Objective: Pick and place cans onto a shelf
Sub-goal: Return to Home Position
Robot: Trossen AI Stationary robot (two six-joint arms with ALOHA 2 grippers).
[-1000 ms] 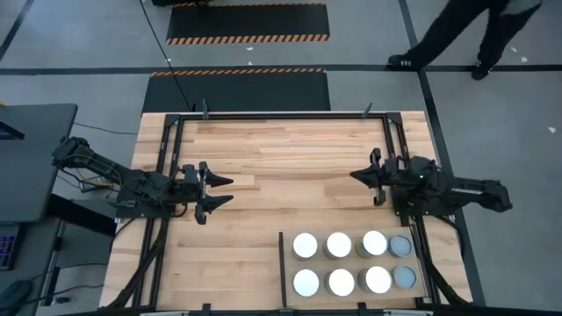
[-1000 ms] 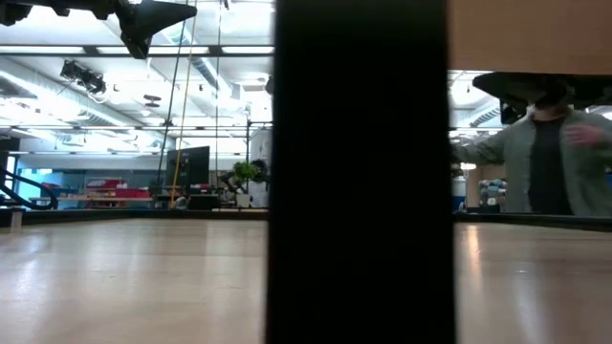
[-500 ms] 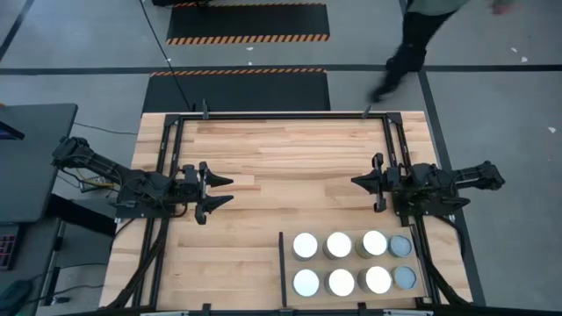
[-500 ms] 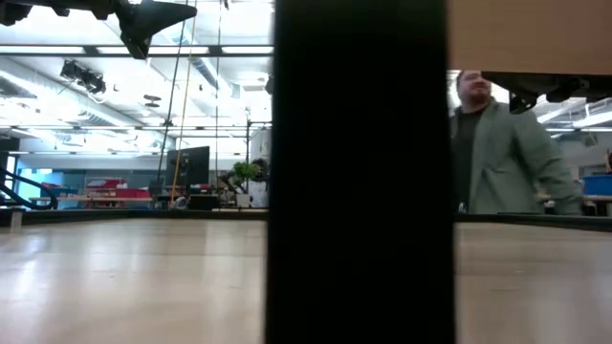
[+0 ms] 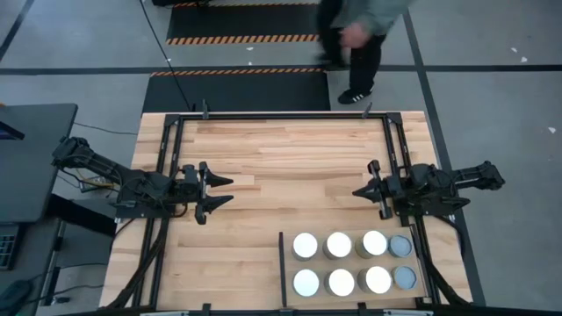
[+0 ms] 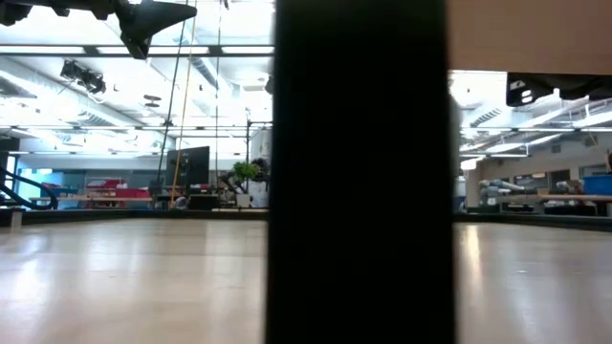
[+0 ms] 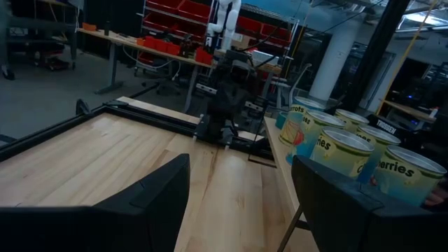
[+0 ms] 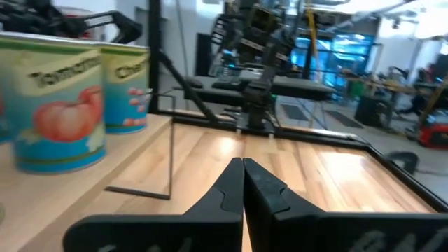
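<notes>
The person in a grey-green jacket and dark trousers [image 5: 358, 35] has walked from beyond the far right corner of the light-wood table [image 5: 281, 149] to the right part of its far edge, and has left the low view. The dark two-finger right gripper [image 5: 356, 190] has shifted slightly towards the table's near edge, and its arm has folded in closer to the table's right edge.

on the pale yellow-green round tin can [image 7: 413, 173] nearest the left wrist camera, the dark letters "erries" are read; the word's start is hidden. on the blue-and-cream can [image 8: 56, 105] printed with a red tomato, a word beginning "tomat" is seen, and "che" on the yellow-green can [image 8: 126, 84] beside it. on two other cans in the left wrist view, "rots" and "ries" can be made out.
</notes>
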